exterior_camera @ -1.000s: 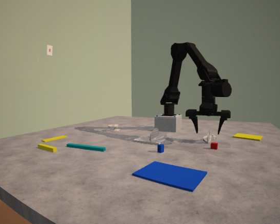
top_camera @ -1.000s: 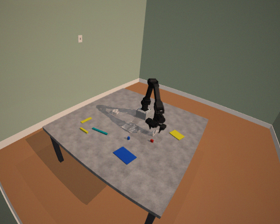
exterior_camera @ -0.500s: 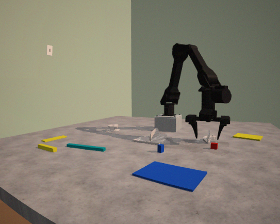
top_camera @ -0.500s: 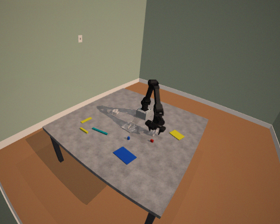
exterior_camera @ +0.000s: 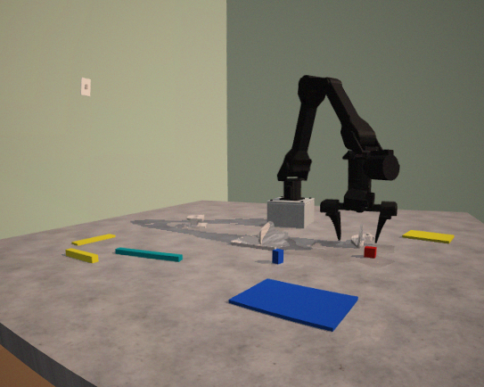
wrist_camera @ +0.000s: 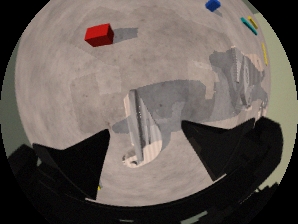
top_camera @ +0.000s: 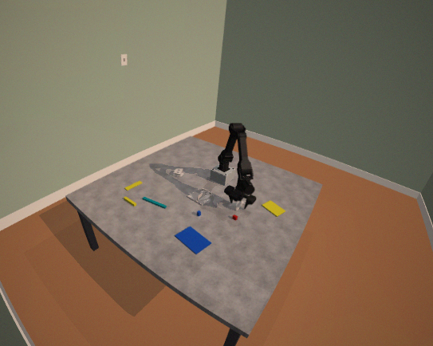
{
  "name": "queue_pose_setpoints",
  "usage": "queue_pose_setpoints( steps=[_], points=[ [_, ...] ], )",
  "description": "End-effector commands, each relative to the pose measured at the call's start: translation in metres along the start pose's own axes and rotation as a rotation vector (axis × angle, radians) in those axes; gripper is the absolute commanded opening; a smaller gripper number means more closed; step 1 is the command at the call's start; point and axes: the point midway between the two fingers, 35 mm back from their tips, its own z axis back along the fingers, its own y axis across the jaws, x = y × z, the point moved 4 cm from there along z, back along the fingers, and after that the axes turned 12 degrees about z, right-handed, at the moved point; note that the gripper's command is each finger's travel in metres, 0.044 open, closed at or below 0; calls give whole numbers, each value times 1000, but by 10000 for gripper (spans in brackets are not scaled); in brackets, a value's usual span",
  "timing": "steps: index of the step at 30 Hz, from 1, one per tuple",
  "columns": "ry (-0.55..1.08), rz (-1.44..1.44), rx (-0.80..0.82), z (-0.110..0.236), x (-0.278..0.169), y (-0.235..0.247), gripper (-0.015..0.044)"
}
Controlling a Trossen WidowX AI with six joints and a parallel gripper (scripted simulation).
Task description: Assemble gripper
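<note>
Exterior view: the work stands at an early stage of assembly, with no closed housing visible on the desk [top_camera: 241,275] [exterior_camera: 162,321] [wrist_camera: 50,75]. We see a pale group, which we take to be the gripper base [top_camera: 204,196] [exterior_camera: 266,234] [wrist_camera: 245,75], with an upright part at it; whether that part is a jaw properly seated on its pin, we cannot tell. A second pale part, probably the loose jaw [top_camera: 239,205] [exterior_camera: 361,236] [wrist_camera: 150,132], lies well apart from this group, and a third, perhaps the housing plate [top_camera: 178,172] [exterior_camera: 195,218], lies farther off. By our reading, there remain the placing of the loose jaw, the meshing of the teeth and the lowering of the plate. The end effector [top_camera: 238,204] [exterior_camera: 358,241] [wrist_camera: 145,128] points downward, opened almost to its full width and holding nothing. In the wrist view the loose jaw stands between the two fingertips, with a gap on either side; in the exterior view it appears nearer one finger. The red block [top_camera: 235,218] [exterior_camera: 370,252] [wrist_camera: 99,35] lies near it, outside the fingers.
</note>
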Motion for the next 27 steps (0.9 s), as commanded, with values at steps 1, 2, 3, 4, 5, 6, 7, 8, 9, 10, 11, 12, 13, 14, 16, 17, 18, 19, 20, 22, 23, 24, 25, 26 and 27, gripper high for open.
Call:
queue_pose_setpoints(
  steps=[1, 2, 3, 4, 5, 6, 7, 8, 9, 10, 11, 12, 13, 14, 16, 17, 18, 19, 20, 22, 23, 24, 25, 26, 27],
  points=[
    [0, -3, 0, -1, 0, 0, 440],
    [0, -3, 0, -1, 0, 0, 440],
    [0, -3, 0, -1, 0, 0, 440],
    [0, -3, 0, -1, 0, 0, 440],
    [0, -3, 0, -1, 0, 0, 440],
    [0, -3, 0, -1, 0, 0, 440],
    [0, -3, 0, -1, 0, 0, 440],
    [0, -3, 0, -1, 0, 0, 440],
    [0, -3, 0, -1, 0, 0, 440],
    [0, 0, 0, 0, 0, 0, 414],
    [0, 0, 0, 0, 0, 0, 387],
    [0, 0, 0, 0, 0, 0, 361],
    [0, 0, 0, 0, 0, 0, 335],
    [0, 0, 0, 0, 0, 0, 309],
    [0, 0, 0, 0, 0, 0, 256],
    [0, 0, 0, 0, 0, 0, 230],
    [0, 0, 0, 0, 0, 0, 204],
    [0, 0, 0, 0, 0, 0, 177],
    [0, 0, 0, 0, 0, 0, 151],
    [0, 0, 0, 0, 0, 0, 138],
    [0, 0, 0, 0, 0, 0, 134],
    [0, 0, 0, 0, 0, 0, 134],
    [0, 0, 0, 0, 0, 0, 134],
    [0, 0, 0, 0, 0, 0, 134],
    [0, 0, 0, 0, 0, 0, 134]
  ],
)
